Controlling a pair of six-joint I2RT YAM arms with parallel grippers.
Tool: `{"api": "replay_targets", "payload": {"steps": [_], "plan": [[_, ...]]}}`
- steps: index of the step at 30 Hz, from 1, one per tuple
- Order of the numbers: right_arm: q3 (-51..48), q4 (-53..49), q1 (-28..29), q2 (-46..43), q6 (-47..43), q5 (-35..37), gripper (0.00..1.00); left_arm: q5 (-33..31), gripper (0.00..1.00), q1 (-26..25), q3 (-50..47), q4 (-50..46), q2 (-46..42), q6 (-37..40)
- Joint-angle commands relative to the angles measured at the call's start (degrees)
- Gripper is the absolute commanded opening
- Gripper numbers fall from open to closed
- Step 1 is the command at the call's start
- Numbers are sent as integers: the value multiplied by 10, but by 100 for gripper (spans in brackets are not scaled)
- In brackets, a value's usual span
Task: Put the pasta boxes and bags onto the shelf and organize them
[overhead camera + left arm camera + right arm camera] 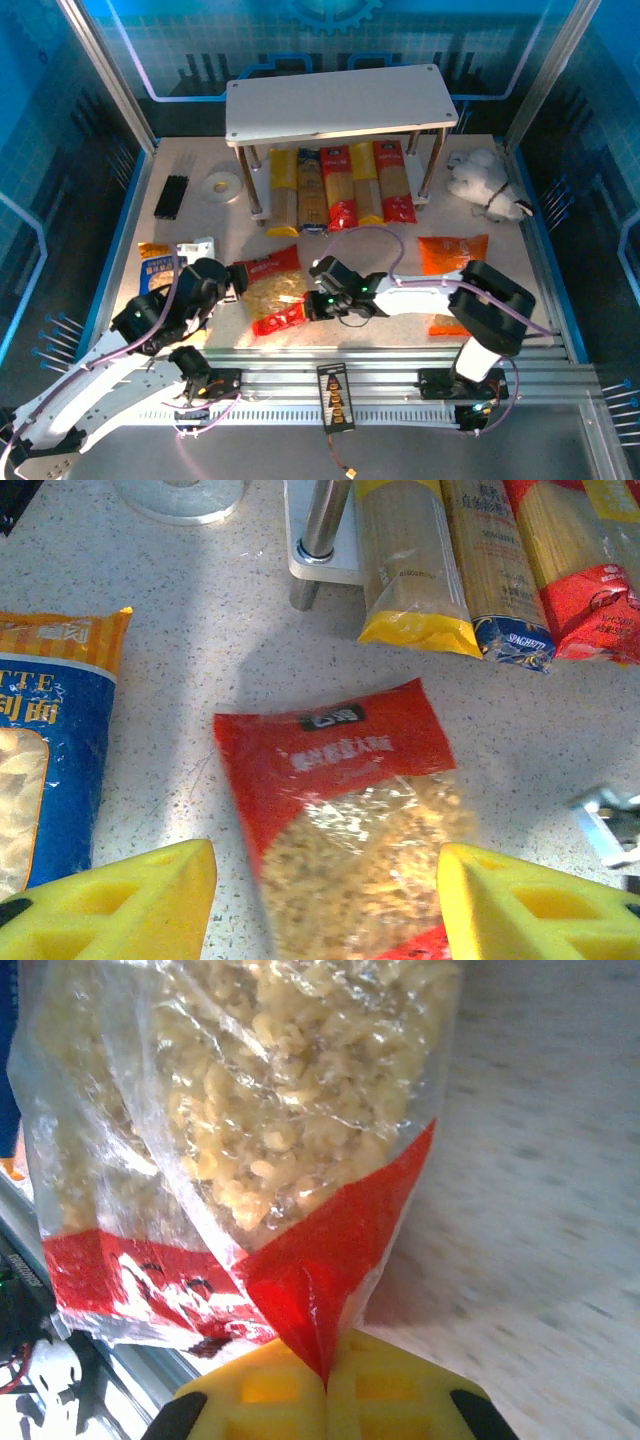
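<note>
One red pillow-shaped plastic pasta bag (268, 290) lies on the speckled desk (170, 630), a corner pinched in the closed right pincer (325, 1385); the left pincer (325, 905) hangs open over it.

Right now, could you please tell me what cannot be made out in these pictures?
- Top view: far ends of the pasta boxes lie hidden under the top board of the shelf.
- Top view: the left arm covers part of the blue-yellow bag.
- Left wrist view: print on the red bag is blurred.

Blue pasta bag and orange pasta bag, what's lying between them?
The red bag, its corner pinched by the right gripper; top view shows it.
</note>
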Motion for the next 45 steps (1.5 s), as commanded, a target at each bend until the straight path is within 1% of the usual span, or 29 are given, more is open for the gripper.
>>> {"api": "replay_targets", "payload": {"steps": [1,4,10,14,18,23,24,25,27,28,29,32,34,35,36,37,39,41,45], "plan": [[-33,-35,-20,-69,10,56,0,-5,61,3,-5,8,9,11],[-63,-62,-39,-123,12,82,0,-5,61,3,-5,13,23,14],[-113,-116,-70,-202,15,113,0,-4,62,4,-4,25,59,19],[-147,-145,-81,-245,24,129,0,-11,63,4,-3,22,84,18],[-177,-174,-86,-290,33,149,0,-31,65,6,1,0,106,11],[-200,-188,-95,-328,27,146,0,-40,67,27,-7,-6,121,7],[-199,-189,-95,-332,21,143,5,-39,67,35,-10,-4,124,7],[-198,-187,-95,-338,15,138,17,-37,67,44,-11,-3,128,6],[-192,-191,-95,-355,1,134,34,-35,67,61,-10,-3,137,12],[-185,-198,-95,-366,-6,135,46,-37,68,69,-5,-7,143,14],[-176,-208,-95,-378,-14,137,54,-38,68,76,0,-13,150,17],[-145,-249,-95,-416,-40,148,67,-54,71,98,17,-36,176,18],[-121,-274,-96,-440,-60,156,71,-53,75,116,24,-44,193,12],[-111,-280,-96,-448,-68,157,74,-48,84,123,25,-45,199,11],[-101,-286,-97,-457,-78,155,76,-45,89,130,27,-45,207,8],[-90,-291,-97,-462,-87,154,78,-39,90,138,29,-46,217,7],[-74,-296,-98,-466,-101,151,78,-34,88,150,31,-45,234,8],[-62,-295,-99,-463,-112,146,78,-41,88,168,35,-56,252,2],[-59,-282,-102,-461,-120,132,78,-37,91,217,42,-62,283,0]]}}
